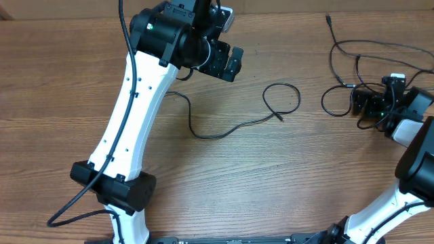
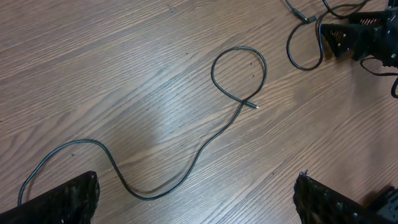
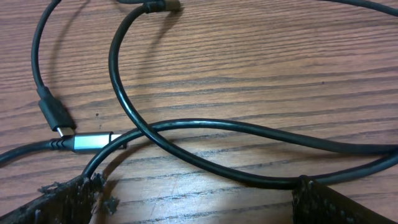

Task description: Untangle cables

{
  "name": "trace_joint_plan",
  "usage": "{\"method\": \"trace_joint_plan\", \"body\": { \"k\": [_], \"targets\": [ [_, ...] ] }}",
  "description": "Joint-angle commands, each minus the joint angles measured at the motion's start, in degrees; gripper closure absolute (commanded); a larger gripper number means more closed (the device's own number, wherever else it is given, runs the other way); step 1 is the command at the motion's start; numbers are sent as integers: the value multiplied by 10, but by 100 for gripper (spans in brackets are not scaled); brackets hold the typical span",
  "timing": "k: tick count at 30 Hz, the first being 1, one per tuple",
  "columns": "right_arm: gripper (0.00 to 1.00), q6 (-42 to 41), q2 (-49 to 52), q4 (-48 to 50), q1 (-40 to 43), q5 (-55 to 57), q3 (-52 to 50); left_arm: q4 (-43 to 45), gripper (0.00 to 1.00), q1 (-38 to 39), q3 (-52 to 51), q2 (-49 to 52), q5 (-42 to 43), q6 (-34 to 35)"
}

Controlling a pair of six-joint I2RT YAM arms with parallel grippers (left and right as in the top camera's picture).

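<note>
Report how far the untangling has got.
Done: one cable lies alone mid-table, its end looped. In hand: the open right tool hovers over crossed cables, gripping nothing. To do: separating those crossed cables.

This is a robotics lab bench. A plain wood-grain table [image 1: 285, 176] fills all three views. Two white-and-black robot arms are mounted along the lower edge of the overhead frame. The left arm [image 1: 130, 115] reaches to the top centre, and the right arm [image 1: 417, 166] sits at the right edge. A thick black lead [image 1: 68, 209] trails from the left arm at lower left. Thin black cables [image 2: 239, 48] lie loose on the wood, with small plugs at their ends.
</note>
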State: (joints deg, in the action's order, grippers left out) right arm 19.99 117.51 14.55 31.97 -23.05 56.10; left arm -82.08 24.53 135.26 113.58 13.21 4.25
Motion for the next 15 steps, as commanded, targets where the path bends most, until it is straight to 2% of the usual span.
{"method": "trace_joint_plan", "body": {
  "k": [1, 6, 11, 15],
  "targets": [
    [0, -23, 6, -35, 13, 15, -13, 0, 0, -2, 9, -8, -3, -9],
    [0, -23, -63, -90, 20, 16, -12, 0, 1, -2, 9, -8, -3, -9],
    [0, -25, -182, -148, 19, 15, -12, 0, 0, -2, 9, -8, -3, -9],
    [0, -76, -296, -198, 10, 10, -12, 0, 0, -2, 9, -8, -3, -9]
  ]
}}
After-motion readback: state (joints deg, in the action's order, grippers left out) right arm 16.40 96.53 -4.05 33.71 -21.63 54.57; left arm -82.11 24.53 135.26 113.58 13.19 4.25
